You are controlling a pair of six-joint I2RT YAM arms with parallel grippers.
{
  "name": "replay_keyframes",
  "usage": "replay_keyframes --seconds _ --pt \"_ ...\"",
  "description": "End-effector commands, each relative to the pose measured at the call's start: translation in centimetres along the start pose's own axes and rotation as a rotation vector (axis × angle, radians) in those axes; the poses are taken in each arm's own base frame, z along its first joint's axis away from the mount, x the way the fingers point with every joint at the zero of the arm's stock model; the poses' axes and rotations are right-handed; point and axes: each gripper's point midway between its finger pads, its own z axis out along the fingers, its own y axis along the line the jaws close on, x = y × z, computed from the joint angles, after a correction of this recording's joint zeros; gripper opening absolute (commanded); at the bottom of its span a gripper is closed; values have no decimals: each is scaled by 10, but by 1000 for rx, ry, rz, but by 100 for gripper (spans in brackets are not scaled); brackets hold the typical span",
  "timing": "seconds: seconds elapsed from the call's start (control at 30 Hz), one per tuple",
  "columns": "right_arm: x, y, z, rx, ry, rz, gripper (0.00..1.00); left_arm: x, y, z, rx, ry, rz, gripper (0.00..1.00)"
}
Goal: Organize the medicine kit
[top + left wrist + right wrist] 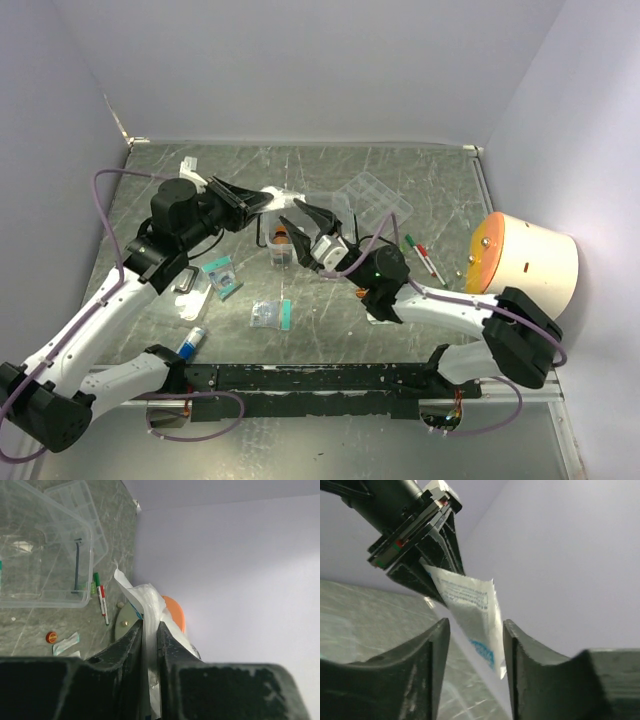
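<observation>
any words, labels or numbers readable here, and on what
No text here can be read.
white packet, clamped in the left end effector: blue print, too blurred to read.
teal-labelled sachets: print too small to read.

Robot lab cell; plain white walls point(300, 60); grey marbled table point(420, 180).

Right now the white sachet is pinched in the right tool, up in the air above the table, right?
No. The white sachet is pinched in the left tool, as the left wrist view shows. The right tool stands open, a finger on each side of the sachet, in the right wrist view. It is up in the air above the table.
</observation>
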Motion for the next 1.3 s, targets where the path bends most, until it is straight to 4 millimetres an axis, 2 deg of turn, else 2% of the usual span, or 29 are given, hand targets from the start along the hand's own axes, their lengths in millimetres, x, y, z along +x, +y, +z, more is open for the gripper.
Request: replay_keyframes --seconds 0.0,0.07,0.17,0.23,0.33,0.53,0.63,0.73,0.83,0.93,1.07,1.27 --pt "-6 1 -5 -45 92 138 53 -14 -17 -11 57 -81 57 19" --pt "-3 8 -7 -112 195 244 58 -21 -16 -13 50 -119 106 15" --pt "-3 15 -14 -154 359 456 64 -34 -17 -16 38 -181 241 14" --pt "1 14 -16 -110 487 616 69 -39 -25 -19 72 -212 341 15" --pt "9 7 -14 15 627 812 70 -42 -31 -21 119 -238 475 16" --pt "14 2 -8 227 614 1394 70 -44 -42 -31 200 -279 636 17" --pt "10 -4 1 255 543 1635 68 -42 -48 -37 241 -284 682 18" --pt "-11 -18 17 229 407 1733 68 -42 -50 -41 261 -302 705 19" --pt "-21 -27 26 234 334 1797 70 -44 -53 -46 285 -325 722 20" --pt "-12 -23 23 276 317 1880 73 -43 -56 -49 311 -337 730 20" --pt "-8 -18 35 262 328 1943 74 -41 -63 -51 347 -340 732 20" --pt "-18 -18 53 187 254 2024 71 -41 -65 -53 371 -348 726 21"
